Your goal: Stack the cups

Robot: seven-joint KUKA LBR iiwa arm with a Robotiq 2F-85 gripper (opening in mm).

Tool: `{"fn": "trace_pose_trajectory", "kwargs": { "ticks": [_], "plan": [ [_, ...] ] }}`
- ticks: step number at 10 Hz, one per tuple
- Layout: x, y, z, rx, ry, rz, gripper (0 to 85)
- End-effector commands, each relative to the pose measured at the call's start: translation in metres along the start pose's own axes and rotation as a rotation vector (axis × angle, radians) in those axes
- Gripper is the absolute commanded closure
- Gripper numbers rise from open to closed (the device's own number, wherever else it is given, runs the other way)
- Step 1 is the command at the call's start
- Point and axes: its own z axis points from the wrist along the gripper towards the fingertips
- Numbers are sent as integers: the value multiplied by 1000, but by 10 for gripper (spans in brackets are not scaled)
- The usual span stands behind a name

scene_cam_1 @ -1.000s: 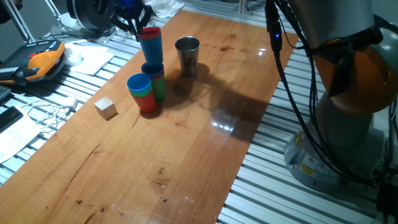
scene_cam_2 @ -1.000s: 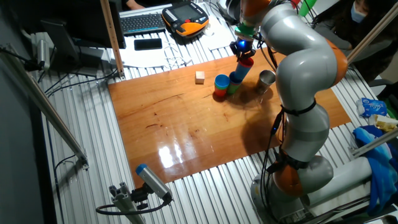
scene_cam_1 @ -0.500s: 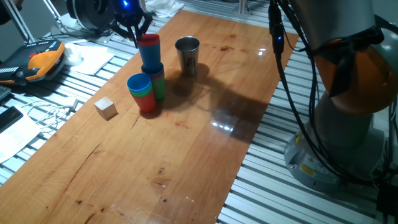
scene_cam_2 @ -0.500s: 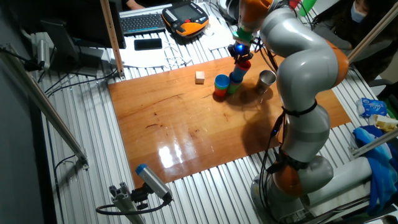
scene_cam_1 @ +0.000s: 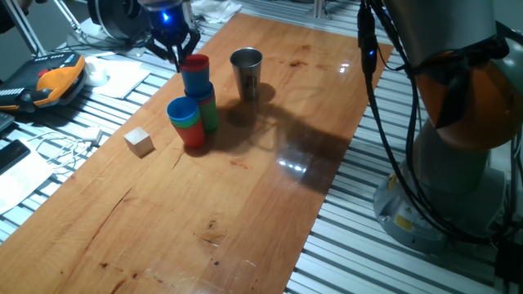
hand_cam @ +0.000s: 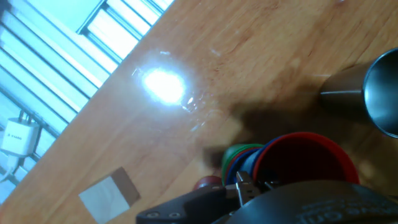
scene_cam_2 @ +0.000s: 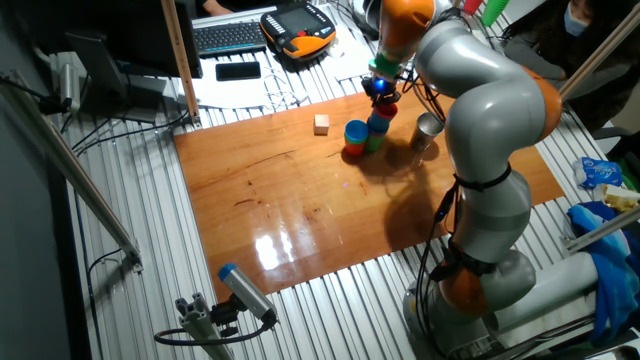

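Observation:
My gripper (scene_cam_1: 175,47) is shut on the rim of a red cup (scene_cam_1: 194,62) nested in a blue cup (scene_cam_1: 197,81). Both sit at the top of the back stack, over a green cup (scene_cam_1: 209,113). In the hand view the red rim (hand_cam: 303,142) fills the lower right, with a fingertip (hand_cam: 247,182) on its edge. A second stack (scene_cam_1: 186,122), blue over green over red, stands touching the first at the front. The steel cup (scene_cam_1: 246,72) stands alone to the right and also shows in the hand view (hand_cam: 373,93). In the other fixed view the gripper (scene_cam_2: 380,90) is over the stacks (scene_cam_2: 366,133).
A small wooden cube (scene_cam_1: 139,141) lies left of the stacks, and shows in the hand view (hand_cam: 109,193). An orange pendant (scene_cam_1: 55,82), cables and papers lie off the table's left edge. The arm's base (scene_cam_1: 458,163) stands at the right.
The gripper has come down with the red and blue cups, pushing them deeper into the back stack, which is now shorter. The other cups and the cube have not moved.

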Motion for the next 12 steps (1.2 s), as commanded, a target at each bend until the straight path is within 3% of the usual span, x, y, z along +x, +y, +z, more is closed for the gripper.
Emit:
{"fn": "trace_pose_trajectory", "kwargs": {
  "ticks": [1,2,3,4,6,7,8,9,12],
  "plan": [
    [0,0,1,2,-10,0,850],
    [0,1,3,8,-18,12,680],
    [0,2,4,13,-27,23,680],
    [0,3,5,24,-40,36,510],
    [2,5,11,24,-53,64,510],
    [5,8,16,30,-70,83,340],
    [8,10,23,37,-96,102,340],
    [9,12,28,41,-109,114,170],
    [7,12,32,55,-95,127,170]
  ]
}}
